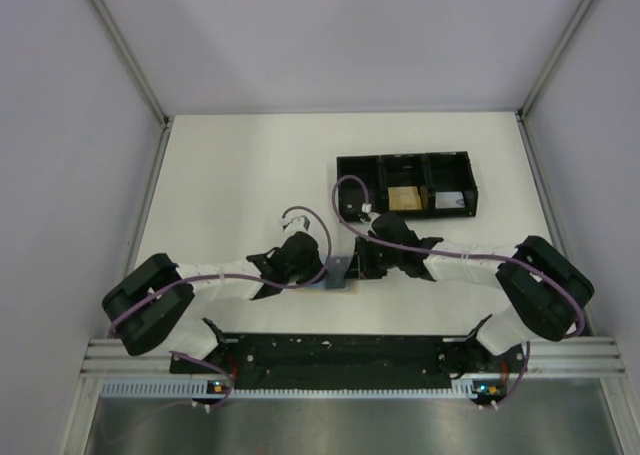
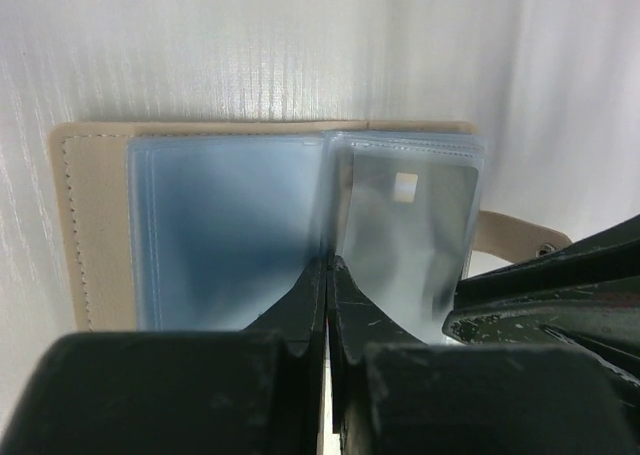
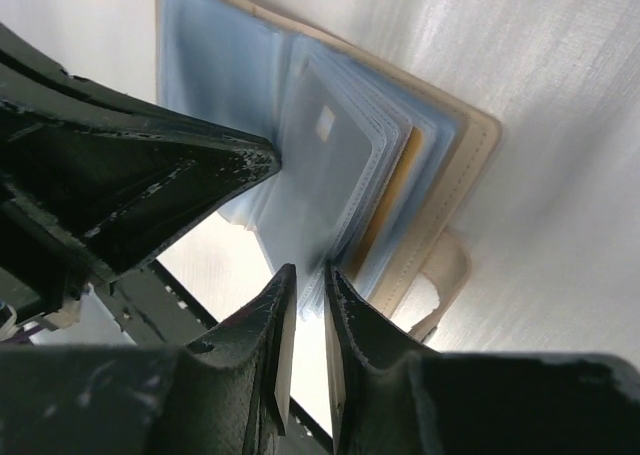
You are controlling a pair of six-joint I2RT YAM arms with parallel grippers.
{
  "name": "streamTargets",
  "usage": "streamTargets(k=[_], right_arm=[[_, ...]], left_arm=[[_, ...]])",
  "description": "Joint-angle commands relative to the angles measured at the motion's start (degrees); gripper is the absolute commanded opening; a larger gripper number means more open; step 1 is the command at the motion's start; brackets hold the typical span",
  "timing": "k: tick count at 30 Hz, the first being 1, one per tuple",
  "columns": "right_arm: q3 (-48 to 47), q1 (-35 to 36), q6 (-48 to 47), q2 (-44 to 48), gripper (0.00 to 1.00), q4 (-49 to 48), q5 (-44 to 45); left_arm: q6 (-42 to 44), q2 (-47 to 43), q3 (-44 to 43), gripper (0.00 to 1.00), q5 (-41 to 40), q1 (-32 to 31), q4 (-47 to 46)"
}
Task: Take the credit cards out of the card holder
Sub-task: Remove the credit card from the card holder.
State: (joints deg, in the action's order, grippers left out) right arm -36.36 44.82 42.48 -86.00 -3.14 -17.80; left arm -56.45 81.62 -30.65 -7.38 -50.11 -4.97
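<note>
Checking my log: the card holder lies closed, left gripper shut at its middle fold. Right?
No: the card holder lies open, as the left wrist view shows. The left gripper is shut at its middle fold.

White table (image 1: 230, 175) w/ black 3-compt tray (image 1: 358, 187) at far right; open card holder (image 1: 338, 274) nr front centre, contact unclear.

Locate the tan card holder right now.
The tan bi-fold card holder lies open mid-table in the top view, between the left tool at its spine and the right tool at its right-hand sleeves, nearer the arms than the black three-compartment tray.
</note>
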Motion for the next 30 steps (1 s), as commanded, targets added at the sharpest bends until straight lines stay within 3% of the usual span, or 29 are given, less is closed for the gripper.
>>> streamTargets(k=[1, 14, 23, 30], right_arm=[[-1.7, 0.4, -0.8, 3.3, 0.18, -2.4, -2.1], [-3.5, 0.4, -0.9, 2.6, 0.19, -4.1, -3.7], [-3.5, 0.4, -0.2, 2.2, 0.15, -7.7, -6.3], [-5.7, 1.2, -0.5, 0.5, 0.17, -8.6, -7.9]], left_arm=[[-0.2, -0.4, 1.1, 0.0, 1.1, -0.3, 0.8], [-1.0, -4.2, 1.8, 0.02, 2.4, -0.3, 0.1], [-3.3, -8.6, 3.8, 0.09, 4.4, -0.3, -2.4], [-5.6, -13.7, 6.7, 0.16, 1.2, -0.3, -1.3]])
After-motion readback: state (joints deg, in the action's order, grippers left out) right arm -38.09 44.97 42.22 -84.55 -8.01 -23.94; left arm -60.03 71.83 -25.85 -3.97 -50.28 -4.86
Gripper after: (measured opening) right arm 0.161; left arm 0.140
